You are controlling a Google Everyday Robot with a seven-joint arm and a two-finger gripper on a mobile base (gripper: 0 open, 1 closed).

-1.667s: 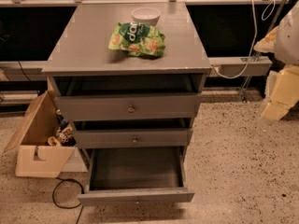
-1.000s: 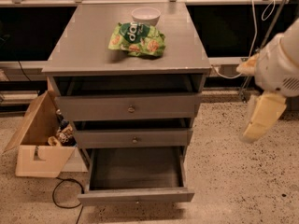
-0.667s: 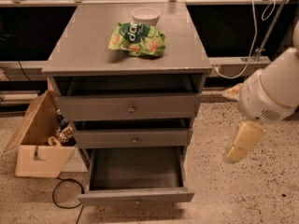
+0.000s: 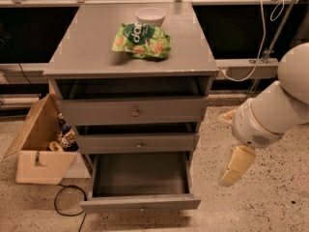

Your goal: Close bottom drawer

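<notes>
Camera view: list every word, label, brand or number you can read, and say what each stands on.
"dan": white letters on the green snack bag on the cabinet top; the rest of its print is too blurred to read.
The packages in the cardboard box: labels too small to read.
The bottom drawer, open, and the end effector hanging low to its right: no text.

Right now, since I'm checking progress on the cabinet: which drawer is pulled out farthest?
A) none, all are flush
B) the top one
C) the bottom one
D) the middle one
C: the bottom drawer is pulled well out with its tray exposed, and the gripper hangs to its right, apart from it.
</notes>
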